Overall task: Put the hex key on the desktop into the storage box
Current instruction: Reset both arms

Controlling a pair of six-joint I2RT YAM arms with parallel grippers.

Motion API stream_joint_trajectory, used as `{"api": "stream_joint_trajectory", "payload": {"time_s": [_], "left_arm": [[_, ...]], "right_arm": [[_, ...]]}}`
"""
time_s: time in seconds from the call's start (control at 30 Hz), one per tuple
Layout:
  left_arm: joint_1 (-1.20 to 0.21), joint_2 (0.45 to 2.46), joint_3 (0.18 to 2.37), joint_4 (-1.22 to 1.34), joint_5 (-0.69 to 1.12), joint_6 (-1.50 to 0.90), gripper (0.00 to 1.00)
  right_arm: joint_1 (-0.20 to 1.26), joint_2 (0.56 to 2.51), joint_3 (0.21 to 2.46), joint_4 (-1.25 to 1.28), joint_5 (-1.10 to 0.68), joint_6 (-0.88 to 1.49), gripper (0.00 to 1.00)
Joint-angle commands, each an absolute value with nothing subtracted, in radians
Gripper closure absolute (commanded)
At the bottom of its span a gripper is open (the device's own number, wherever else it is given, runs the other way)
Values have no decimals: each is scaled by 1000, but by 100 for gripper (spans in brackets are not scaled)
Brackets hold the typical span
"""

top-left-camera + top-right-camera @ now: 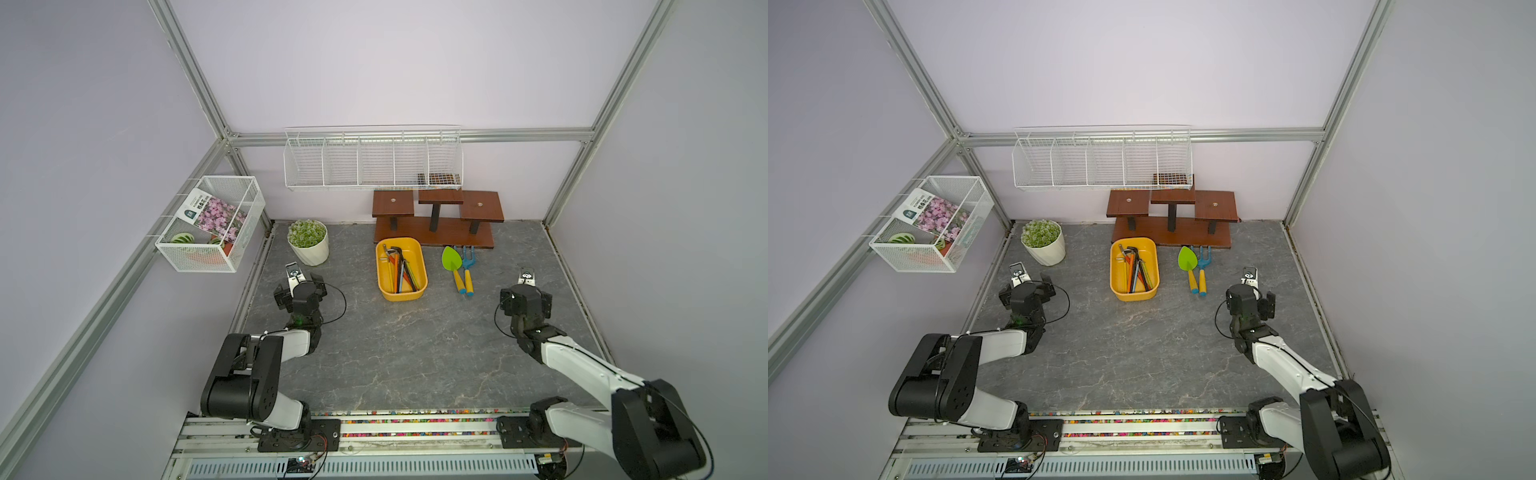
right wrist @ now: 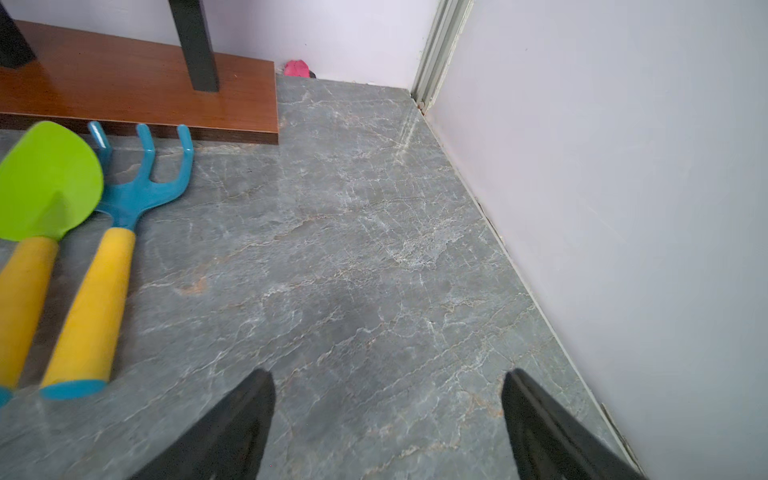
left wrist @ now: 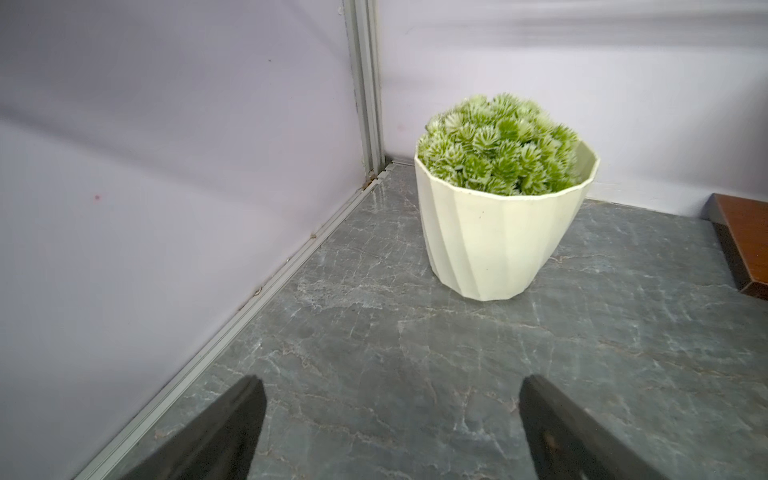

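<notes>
Our right gripper gapes wide and empty, left gripper too. The hex key looks to lie in the box, between them, clear of both; none on the desktop, so we call it done.

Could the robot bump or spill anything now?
Maybe. The open right gripper sits near the rake and green shovel; swinging toward the yellow storage box could knock them. The open left gripper faces the plant pot closely and might tip it.
</notes>
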State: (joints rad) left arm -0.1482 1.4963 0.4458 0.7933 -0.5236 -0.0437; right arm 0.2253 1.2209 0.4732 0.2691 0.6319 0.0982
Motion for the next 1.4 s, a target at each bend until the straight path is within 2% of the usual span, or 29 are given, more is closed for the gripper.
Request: {"api": "stream_joint_trajectory", "payload": {"time_s": [0.0, 0.1, 0.23, 0.33, 0.53, 0.67, 0.7, 0.73, 0.8, 1.37], "left_arm": [[-133, 1514, 477, 741, -458, -28, 0], [-108, 1521, 505, 692, -397, -34, 0], [-113, 1471, 388, 854, -369, -19, 0], [-111, 1458, 333, 938, -347, -16, 0], [-45, 1483, 422, 785, -216, -50, 0], [-40, 1500, 376, 875, -214, -57, 0], [-40, 1521, 359, 937, -210, -47, 0], [-40, 1525, 348, 962, -208, -41, 0], [-40, 1510, 362, 906, -209, -54, 0], [-40, 1513, 360, 919, -211, -54, 0]], "right_arm": [[190, 1330, 479, 459, 560, 77, 10], [176, 1431, 517, 501, 538, 71, 10], [163, 1483, 572, 483, 491, 54, 12], [144, 1525, 475, 737, 457, 30, 11], [100, 1508, 413, 786, 383, 75, 8], [99, 1518, 410, 803, 379, 74, 7], [97, 1528, 396, 840, 374, 72, 2], [97, 1542, 387, 875, 373, 65, 1], [97, 1534, 392, 847, 375, 67, 1], [97, 1527, 394, 839, 374, 69, 1]]}}
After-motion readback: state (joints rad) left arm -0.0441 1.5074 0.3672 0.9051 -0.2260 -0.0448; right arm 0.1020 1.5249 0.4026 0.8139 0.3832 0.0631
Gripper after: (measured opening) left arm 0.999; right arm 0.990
